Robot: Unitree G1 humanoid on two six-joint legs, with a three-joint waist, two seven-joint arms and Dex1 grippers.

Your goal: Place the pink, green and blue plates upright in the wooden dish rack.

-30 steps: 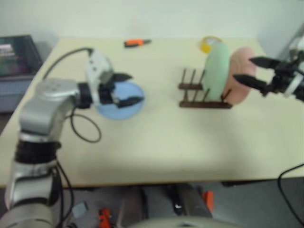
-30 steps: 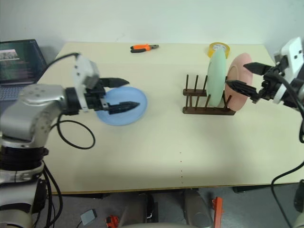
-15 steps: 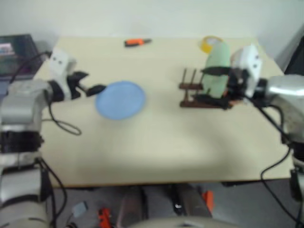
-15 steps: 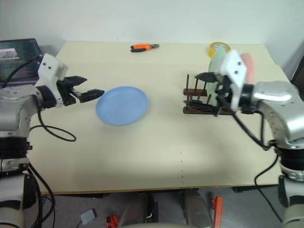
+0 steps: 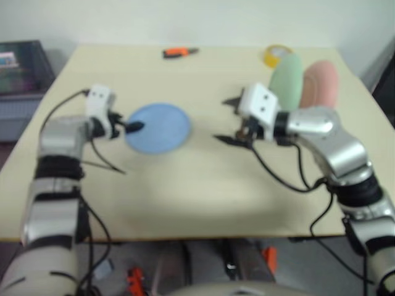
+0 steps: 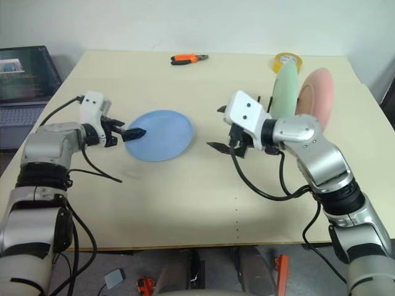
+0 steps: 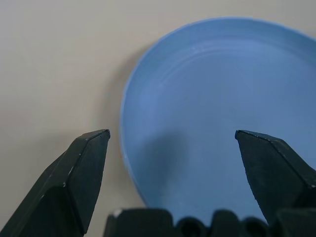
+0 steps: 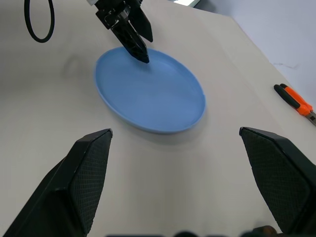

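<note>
Blue plate (image 6: pixel 160 135) lies flat on the table (image 6: pixel 185 203), left of centre. Green plate (image 6: pixel 284 85) and pink plate (image 6: pixel 315 92) stand upright at the far right; the rack itself is hidden behind the right arm, so I can't confirm they sit in its slots.

Left hand (image 6: pixel 131 132) is at the blue plate's left rim, fingers spread wide, holding nothing. The wrist view has one fingertip (image 7: pixel 91 148) over bare table and the other over the plate. Right hand (image 6: pixel 221 128) is also wide open and empty, just beside the plate's right edge, pointing at it.

Risks as I see them:
- Plate is shallow and flat on the table, so little rim to bite. A finger that fails to get under the lip just pushes the plate away.
- Both hands converge on one plate, so a collision or a tug-of-war is possible.
- Right elbow is close to the standing plates; a swing back could knock them over.
</note>
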